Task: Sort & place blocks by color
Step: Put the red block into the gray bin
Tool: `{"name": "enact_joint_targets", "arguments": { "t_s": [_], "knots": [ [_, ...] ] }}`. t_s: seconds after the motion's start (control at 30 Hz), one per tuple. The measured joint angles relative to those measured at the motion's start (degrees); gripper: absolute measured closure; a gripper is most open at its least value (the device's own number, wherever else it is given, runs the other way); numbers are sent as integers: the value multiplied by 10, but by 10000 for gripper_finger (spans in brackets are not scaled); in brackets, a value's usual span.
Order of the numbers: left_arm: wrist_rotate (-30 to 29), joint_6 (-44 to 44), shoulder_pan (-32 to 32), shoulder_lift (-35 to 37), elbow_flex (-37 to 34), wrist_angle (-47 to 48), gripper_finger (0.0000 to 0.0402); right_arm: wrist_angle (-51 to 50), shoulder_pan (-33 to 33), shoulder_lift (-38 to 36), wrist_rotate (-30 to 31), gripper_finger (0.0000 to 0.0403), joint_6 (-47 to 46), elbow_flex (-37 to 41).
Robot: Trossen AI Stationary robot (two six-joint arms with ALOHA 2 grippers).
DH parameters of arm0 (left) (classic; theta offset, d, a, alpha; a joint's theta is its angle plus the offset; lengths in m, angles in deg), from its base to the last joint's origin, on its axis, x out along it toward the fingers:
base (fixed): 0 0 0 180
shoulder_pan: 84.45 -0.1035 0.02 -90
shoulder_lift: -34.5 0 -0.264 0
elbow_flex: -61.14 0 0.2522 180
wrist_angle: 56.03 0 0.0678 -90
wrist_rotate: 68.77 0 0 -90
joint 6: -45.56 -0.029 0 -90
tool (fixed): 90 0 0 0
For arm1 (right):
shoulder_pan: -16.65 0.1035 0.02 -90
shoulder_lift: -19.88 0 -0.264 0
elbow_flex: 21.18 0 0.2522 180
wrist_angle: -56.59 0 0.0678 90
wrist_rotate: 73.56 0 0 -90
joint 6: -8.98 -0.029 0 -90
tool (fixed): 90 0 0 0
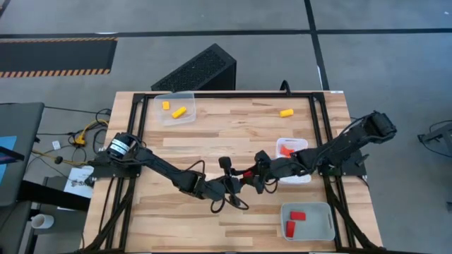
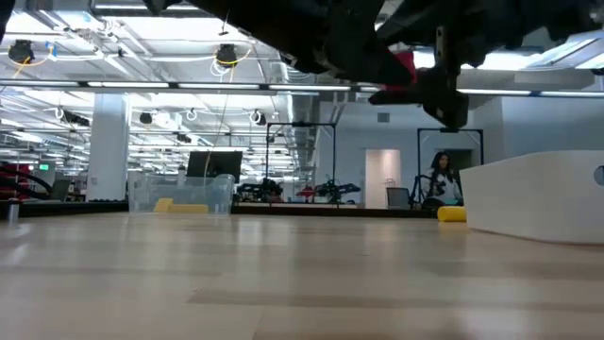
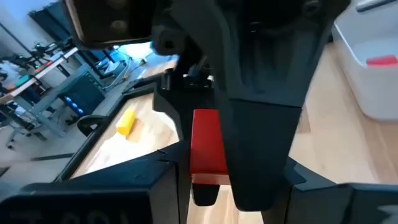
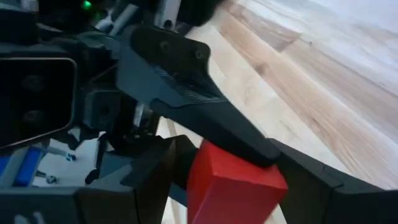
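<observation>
Blocks, counted from the high view: three yellow, two in the clear tray (image 1: 174, 108) at the far left of the counter (image 1: 233, 134) and one yellow block (image 1: 286, 112) loose near the far right; two orange blocks (image 1: 286, 150) in the white tray (image 1: 293, 161) at right; two red blocks (image 1: 294, 221) in the grey tray (image 1: 308, 221) at the near right corner; one more red block (image 3: 207, 147) held above the middle of the counter. Surroundings: a black perforated box (image 1: 198, 70) on the floor beyond the counter. Both arms reach inward and meet at mid-counter. The left hand (image 1: 239, 183) grips the red block between its fingers; the right hand (image 1: 260, 176) stands wide around the same block, its fingers beside it, contact not discernible.
</observation>
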Motion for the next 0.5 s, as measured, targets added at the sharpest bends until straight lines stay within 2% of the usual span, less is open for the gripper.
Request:
{"name": "enact_joint_targets", "arguments": {
  "t_s": [0.1, 0.17, 0.33, 0.5],
  "knots": [
    [0, -1, 0, 0, -1, 1, 302, 15, -5, 15, -8, 140, 1, 0],
    [0, 1, 1, -1, -1, 3, 302, 14, -5, 16, -9, 160, 7, 0],
    [-9, 0, 3, -1, 0, 9, 302, 15, -5, 5, -17, 252, 2, 1],
    [-3, -5, 9, 1, 2, 3, 302, 1, 1, -17, -17, 255, 3, 1]
  ]
}}
